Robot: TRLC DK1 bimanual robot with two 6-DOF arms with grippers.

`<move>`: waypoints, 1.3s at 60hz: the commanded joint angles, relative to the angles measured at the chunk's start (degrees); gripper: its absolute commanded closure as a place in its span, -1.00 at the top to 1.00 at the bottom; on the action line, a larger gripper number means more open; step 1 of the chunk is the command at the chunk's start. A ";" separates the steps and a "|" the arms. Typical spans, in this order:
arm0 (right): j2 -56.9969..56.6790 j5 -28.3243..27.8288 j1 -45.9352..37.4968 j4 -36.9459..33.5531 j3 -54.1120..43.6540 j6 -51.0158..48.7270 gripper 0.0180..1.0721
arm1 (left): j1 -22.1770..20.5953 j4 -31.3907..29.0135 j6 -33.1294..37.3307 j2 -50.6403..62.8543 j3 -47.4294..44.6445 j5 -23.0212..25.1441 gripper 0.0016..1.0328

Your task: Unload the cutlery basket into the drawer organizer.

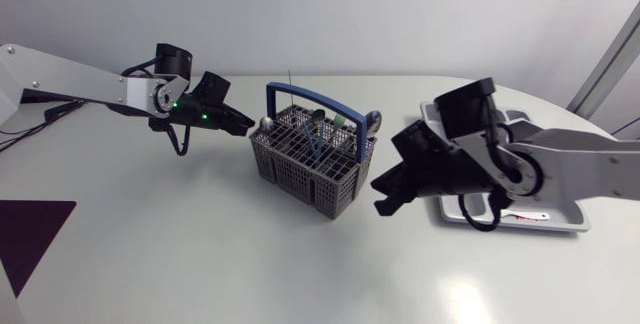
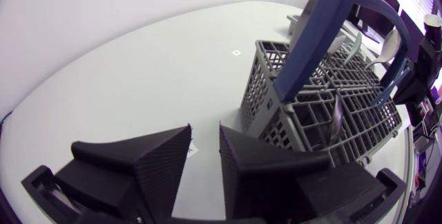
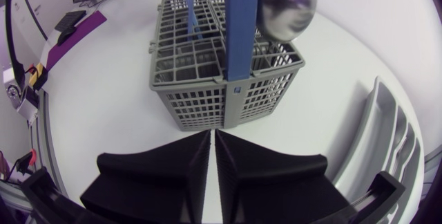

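Observation:
The grey cutlery basket (image 1: 315, 164) with a blue handle (image 1: 310, 99) stands mid-table, holding several pieces. A spoon bowl (image 1: 373, 119) sticks out at its right end and another (image 1: 266, 122) at its left end. My left gripper (image 1: 243, 122) hovers at the basket's left end; in its wrist view the gripper (image 2: 206, 131) is open by a narrow gap with nothing in it, and the basket (image 2: 324, 106) lies just ahead. My right gripper (image 1: 383, 196) is right of the basket, shut and empty (image 3: 212, 133), facing the basket (image 3: 207, 79) and a spoon bowl (image 3: 286, 6).
The grey drawer organizer (image 1: 560, 226) lies at the right, largely under my right arm; its ribbed edge (image 3: 387, 134) shows beside the right gripper. A dark purple mat (image 1: 35, 229) covers the table's front left corner.

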 commanded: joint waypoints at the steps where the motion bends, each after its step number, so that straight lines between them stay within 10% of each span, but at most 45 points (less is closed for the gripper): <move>1: 5.43 0.36 0.99 1.34 4.44 2.45 -0.84 | -1.14 -1.02 -0.46 1.29 1.08 1.31 -0.08; 45: 15.19 4.23 3.10 4.24 14.19 3.07 -0.83 | -1.67 -6.03 9.64 -13.74 -16.23 8.17 -0.09; 78: 4.73 5.99 4.68 4.15 3.12 2.63 -0.84 | -3.78 -5.94 10.08 -30.53 -32.32 8.17 -0.09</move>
